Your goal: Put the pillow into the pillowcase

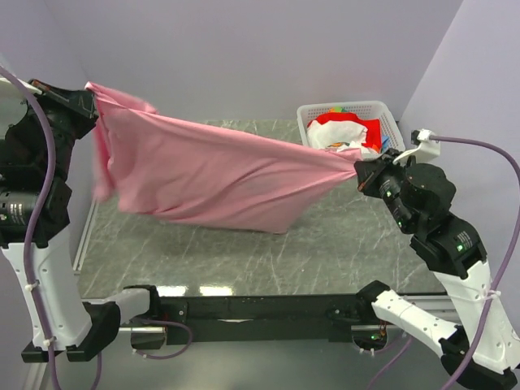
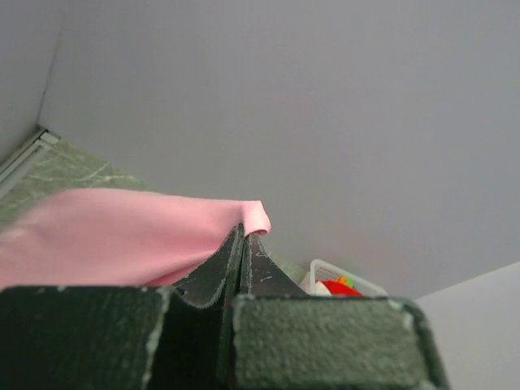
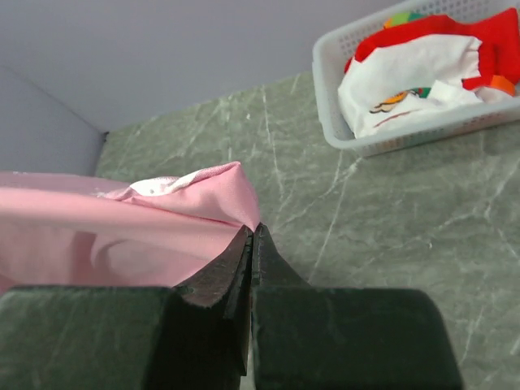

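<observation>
You hold the large plain pink fabric pillowcase (image 1: 211, 175) stretched in the air above the green marbled table (image 1: 325, 244). The left gripper (image 1: 91, 96) is clamped on its high corner and the right gripper (image 1: 360, 172) on the low corner, near the white plastic basket (image 1: 307, 122). The cream-white soft pillow (image 3: 154, 186) is not in view, and the case looks empty. Step looks like spreading the case out over the table. The next move likely needs both pinches opened. No writing is readable; the print on the basket cloth is too small.
</observation>
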Available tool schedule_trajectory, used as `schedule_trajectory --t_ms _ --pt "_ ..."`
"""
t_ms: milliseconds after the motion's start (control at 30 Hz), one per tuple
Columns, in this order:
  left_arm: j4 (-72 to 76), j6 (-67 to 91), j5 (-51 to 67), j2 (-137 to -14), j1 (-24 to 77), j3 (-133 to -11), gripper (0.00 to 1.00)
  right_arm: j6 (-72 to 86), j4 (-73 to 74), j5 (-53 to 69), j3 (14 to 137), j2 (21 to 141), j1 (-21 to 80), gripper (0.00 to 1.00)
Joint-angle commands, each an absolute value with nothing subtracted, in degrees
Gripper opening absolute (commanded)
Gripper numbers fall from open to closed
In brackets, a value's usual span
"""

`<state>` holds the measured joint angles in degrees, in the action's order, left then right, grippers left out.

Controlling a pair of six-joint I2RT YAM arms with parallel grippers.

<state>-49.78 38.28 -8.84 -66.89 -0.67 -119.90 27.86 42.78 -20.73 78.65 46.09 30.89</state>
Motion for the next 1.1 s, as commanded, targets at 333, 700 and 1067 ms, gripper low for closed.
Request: schedule_trajectory --t_ms 333,700,1067 --pt "-41.31 37.17 -4.14 -74.96 -2.63 -109.9 0.03 23.73 35.53 -21.99 86.93 57.81 25.88 0.02" --pt "-30.94 39.99 2.47 -91.5 -5.45 -101.6 0.71 25.41 27.43 -7.29 81.74 80.69 18.89 0.56" --pt "-30.33 52.55 -15.48 -66.91 -5.19 -67.27 0.6 21.54 20.05 -8.1 86.55 87.08 47.27 0.73"
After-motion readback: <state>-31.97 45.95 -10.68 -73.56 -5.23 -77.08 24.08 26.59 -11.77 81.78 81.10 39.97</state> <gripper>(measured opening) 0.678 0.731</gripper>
